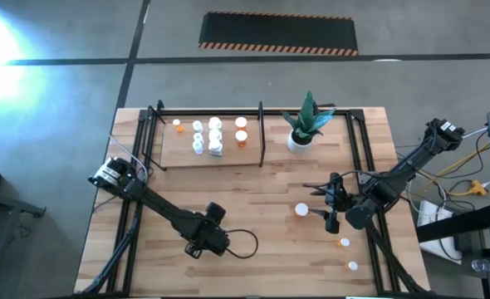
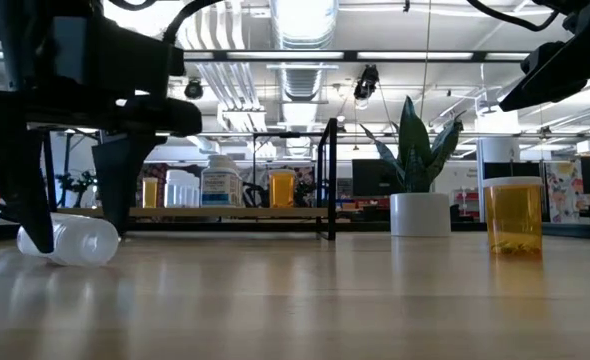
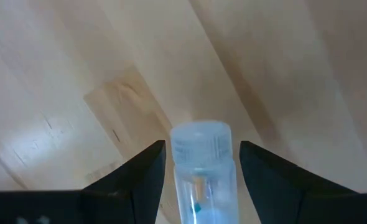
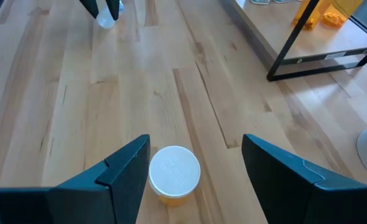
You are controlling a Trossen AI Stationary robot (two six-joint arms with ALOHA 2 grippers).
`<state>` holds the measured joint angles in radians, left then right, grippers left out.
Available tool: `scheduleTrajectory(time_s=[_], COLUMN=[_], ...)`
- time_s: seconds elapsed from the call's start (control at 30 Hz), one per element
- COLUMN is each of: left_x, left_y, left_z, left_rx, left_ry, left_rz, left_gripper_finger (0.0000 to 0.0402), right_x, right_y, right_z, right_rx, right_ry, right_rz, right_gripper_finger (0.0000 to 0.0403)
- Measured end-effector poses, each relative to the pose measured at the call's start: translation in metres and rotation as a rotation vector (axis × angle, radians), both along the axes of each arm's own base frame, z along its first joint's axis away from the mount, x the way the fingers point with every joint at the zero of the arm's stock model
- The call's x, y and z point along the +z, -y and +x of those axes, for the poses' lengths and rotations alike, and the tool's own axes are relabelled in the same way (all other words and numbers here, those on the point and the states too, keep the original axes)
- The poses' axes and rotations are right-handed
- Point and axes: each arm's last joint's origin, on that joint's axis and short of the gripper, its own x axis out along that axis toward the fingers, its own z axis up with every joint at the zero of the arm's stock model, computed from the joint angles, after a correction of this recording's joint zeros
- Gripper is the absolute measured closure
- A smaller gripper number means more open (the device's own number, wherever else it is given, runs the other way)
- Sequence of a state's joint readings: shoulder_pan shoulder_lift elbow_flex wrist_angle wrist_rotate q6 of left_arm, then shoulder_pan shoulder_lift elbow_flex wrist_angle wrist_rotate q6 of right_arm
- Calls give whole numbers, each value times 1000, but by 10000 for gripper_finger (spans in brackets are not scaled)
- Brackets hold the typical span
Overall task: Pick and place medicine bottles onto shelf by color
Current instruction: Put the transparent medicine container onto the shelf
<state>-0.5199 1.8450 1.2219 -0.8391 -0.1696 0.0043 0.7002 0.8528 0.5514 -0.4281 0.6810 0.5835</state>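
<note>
Over toward the table's (image 1: 228, 274) left front, the left gripper (image 3: 201, 167) has its fingers on either side of a clear white bottle (image 3: 201, 171) lying on its side, close to it but not clearly touching, so I'd call this the grasp step; next it needs to close, lift and carry to the shelf (image 1: 178, 156) at the back left edge, where white and orange bottles (image 1: 214, 135) already stand. Right of centre, the right gripper (image 4: 196, 163) hangs wide open above an upright orange bottle (image 4: 174, 175), holding nothing; two more bottles wait near the front right corner
</note>
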Motion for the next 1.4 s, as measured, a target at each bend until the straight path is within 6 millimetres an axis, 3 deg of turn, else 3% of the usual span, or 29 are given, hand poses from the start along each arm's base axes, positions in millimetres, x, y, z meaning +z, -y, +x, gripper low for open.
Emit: scheduleTrajectory(time_s=[0.23,0.53,0.67,0.8,1.0,1.2,1.4], left_x=[-4,-5,-1,22,42,26,-3], left_y=[-6,-9,-11,-22,-57,-95,-119], left_z=[4,5,5,-6,-45,-91,-114], left_rx=[97,168,246,347,686,1063,1249], left_ry=[29,32,73,269,723,1157,1425], left_rz=[-28,-40,-25,86,175,183,193], left_gripper_finger=[217,292,292,292,292,292,292], right_x=[0,0,0,0,0,0,0], right_y=[0,0,0,0,0,0,1], right_z=[0,0,0,0,0,0,0], right_rx=[0,1,1,1,3,4,-12], right_ry=[0,-1,-1,-1,-1,-1,11], right_rz=[-1,-2,-2,-3,-6,-12,-29], right_gripper_finger=[158,158,158,158,158,158,158])
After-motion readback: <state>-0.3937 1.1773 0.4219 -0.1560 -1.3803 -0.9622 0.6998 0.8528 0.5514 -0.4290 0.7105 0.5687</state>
